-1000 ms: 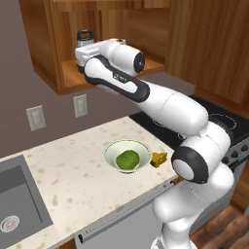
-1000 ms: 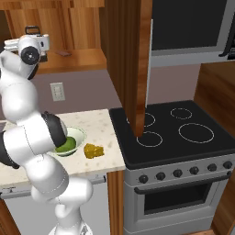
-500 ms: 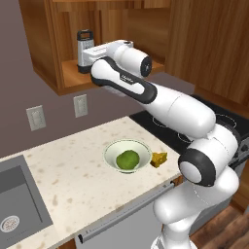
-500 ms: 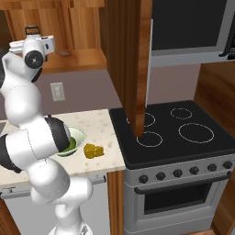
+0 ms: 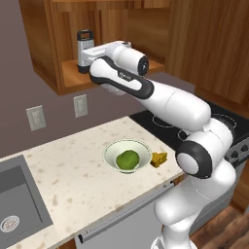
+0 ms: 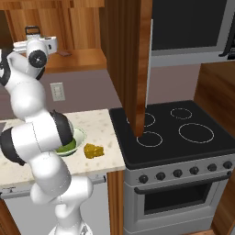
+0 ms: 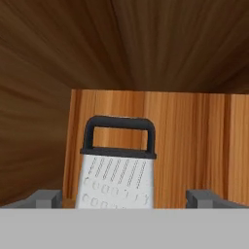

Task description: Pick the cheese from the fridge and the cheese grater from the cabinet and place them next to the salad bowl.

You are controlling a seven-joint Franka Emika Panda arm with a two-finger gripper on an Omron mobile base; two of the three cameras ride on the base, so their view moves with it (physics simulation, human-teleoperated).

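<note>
The arm reaches up into the open front of the cabinet (image 5: 53, 73), and the end effector (image 7: 124, 198) is level with the cheese grater (image 5: 83, 47) standing upright on the plank shelf. From the hand view the grater sits between the two finger tips (image 7: 46, 198), which are spread wide with clear gaps on either side of its metal body; nothing is pinched. Its black loop handle rises well clear under the cabinet's top, and the back panel stands close behind it. The cabinet's left wall is near on that side, while the right side of the shelf lies open.

Below, on the bench (image 5: 73, 175), the salad bowl (image 5: 127, 155) sits towards the front edge with a green round thing in it. The cheese (image 5: 158, 159) lies just beside the bowl, on the side towards the stove (image 6: 174, 137), close to the bench's end. The stretch of bench between the bowl and the sink (image 5: 17, 209) is bare speckled stone, with plenty of room around the bowl on that side.

Two wall sockets (image 5: 80, 105) are set in the grey wall under the cabinet. A taller wood-panelled unit (image 6: 128, 59) hangs down between the bench and the black stove, its lower edge reaching over the stove's near burners.
</note>
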